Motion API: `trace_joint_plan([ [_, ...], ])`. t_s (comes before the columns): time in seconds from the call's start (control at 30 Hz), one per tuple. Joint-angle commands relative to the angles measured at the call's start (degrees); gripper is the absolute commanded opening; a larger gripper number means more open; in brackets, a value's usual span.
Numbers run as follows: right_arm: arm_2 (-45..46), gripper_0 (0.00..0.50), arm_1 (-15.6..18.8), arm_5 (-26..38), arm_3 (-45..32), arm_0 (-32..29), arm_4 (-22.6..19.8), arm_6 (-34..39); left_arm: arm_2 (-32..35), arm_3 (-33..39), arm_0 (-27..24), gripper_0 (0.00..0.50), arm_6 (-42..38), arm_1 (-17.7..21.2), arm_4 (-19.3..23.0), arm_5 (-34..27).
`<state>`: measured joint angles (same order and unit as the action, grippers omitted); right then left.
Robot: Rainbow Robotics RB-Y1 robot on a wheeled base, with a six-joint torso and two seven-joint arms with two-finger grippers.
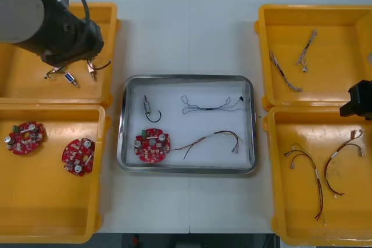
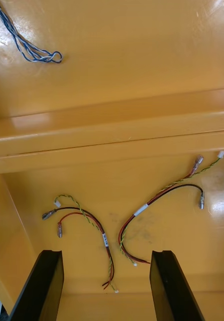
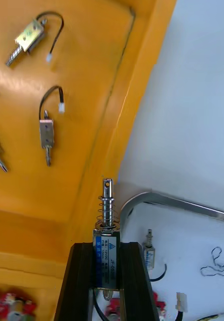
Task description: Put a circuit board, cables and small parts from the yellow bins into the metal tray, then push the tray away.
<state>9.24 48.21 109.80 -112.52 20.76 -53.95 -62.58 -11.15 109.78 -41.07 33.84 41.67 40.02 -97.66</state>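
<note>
Front view: left arm (image 1: pixel 64 27) hides part of far left yellow bin (image 1: pixel 23 82); shiny metal tray (image 1: pixel 186 78) holds round red circuit board (image 1: pixel 152 145). Right wrist: right gripper (image 2: pixel 106 256) wide, empty, above red and yellow cables (image 2: pixel 140 209). Left wrist: left gripper (image 3: pixel 106 248) clamps spring-tipped small metal part (image 3: pixel 106 234) near tray corner.

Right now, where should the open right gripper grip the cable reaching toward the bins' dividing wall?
Probably the twisted run beside the cable's white sleeve: the right gripper, over the near right bin, should come straight down, fingers across the strand. There wires lie bundled flat, apart from the other cable; the ends fan out. The left gripper holds a small metal part over the far left bin.
</note>
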Motion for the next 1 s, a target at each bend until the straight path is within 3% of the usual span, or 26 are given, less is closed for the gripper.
trace_joint_plan([
  [0.03, 1.66, 0.5, 2.33, 0.2, -1.47, -0.54, -0.46, 0.44, -5.11, 1.76, 0.29, 0.0, -1.4, -4.76, -4.33, -0.43],
  [0.37, 1.66, 0.5, 2.33, 0.2, -1.47, -0.54, -0.46, 0.44, -12.23, 1.67, 0.29, 0.0, -9.49, -10.29, -10.92, -0.43],
  [0.77, 1.66, 0.5, 2.33, 0.2, -1.47, -0.54, -0.46, 0.44, -20.14, -1.76, 0.82, 0.0, -11.6, -14.25, -17.52, 1.68],
  [1.0, 1.66, 0.5, 2.33, 0.2, -1.47, -0.54, -0.46, 0.44, -21.28, -5.1, 0.73, 0.0, -12.65, -16.36, -20.68, 3.79],
])
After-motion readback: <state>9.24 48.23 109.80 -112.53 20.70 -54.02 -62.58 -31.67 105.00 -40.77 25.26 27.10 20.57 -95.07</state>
